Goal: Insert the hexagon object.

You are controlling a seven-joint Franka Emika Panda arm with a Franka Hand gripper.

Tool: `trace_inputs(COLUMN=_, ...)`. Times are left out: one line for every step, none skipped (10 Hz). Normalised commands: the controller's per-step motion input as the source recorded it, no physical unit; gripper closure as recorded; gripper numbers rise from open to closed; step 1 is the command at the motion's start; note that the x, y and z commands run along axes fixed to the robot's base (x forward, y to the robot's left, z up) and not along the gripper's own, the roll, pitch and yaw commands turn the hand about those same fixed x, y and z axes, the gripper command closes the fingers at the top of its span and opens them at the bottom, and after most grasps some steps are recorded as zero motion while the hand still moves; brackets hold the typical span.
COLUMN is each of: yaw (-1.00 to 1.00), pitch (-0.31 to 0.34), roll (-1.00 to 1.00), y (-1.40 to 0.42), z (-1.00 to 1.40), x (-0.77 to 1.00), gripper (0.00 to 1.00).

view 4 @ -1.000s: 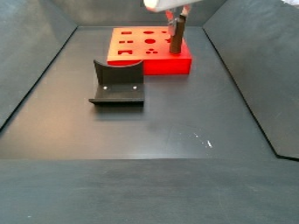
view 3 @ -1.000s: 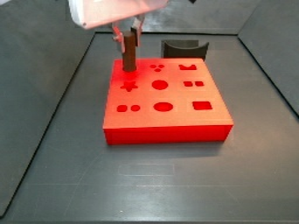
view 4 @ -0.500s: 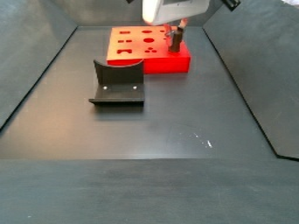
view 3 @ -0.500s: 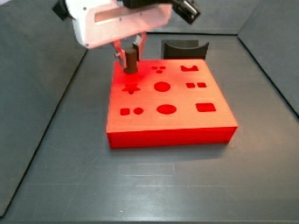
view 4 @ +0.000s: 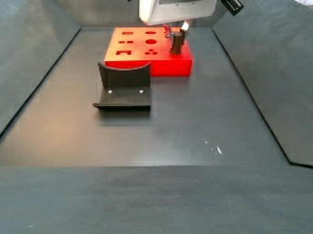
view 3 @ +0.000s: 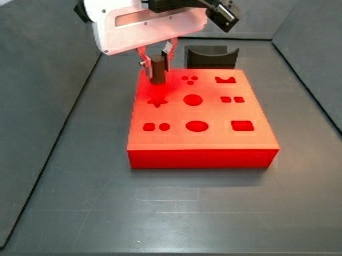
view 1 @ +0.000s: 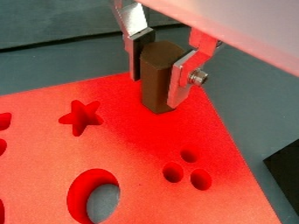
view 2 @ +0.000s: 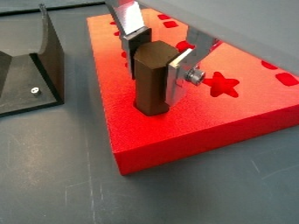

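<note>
The hexagon object, a brown six-sided peg (view 1: 153, 64), stands upright between the flat silver fingers (view 1: 184, 73) of my gripper (view 1: 158, 84), which is shut on it. Its lower end meets the top of the red block (view 1: 128, 149) near a corner; I cannot tell how deep it sits there. Both wrist views show this; the peg (view 2: 145, 87) and gripper (view 2: 153, 80) are near the block's (view 2: 176, 127) edge. In both side views the gripper (view 3: 158, 68) (view 4: 178, 38) is low over the block (view 3: 201, 140) (view 4: 145, 62).
The block's top has cut-out holes: a star (view 1: 79, 116), three small round holes (view 1: 187, 171) and an oval (view 1: 93, 194). The dark fixture (view 4: 123, 87) (view 2: 24, 70) stands on the grey floor beside the block, behind it in a side view (view 3: 211, 55). Walls enclose the floor.
The gripper has come down with the peg, so less of the peg shows above the block. The red block has shifted a little on the floor.
</note>
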Motion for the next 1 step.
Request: trace_inputs(yaw=0.0, pitch=0.0, roll=0.07, y=0.02, z=-0.01, x=0.0, gripper=1.0)
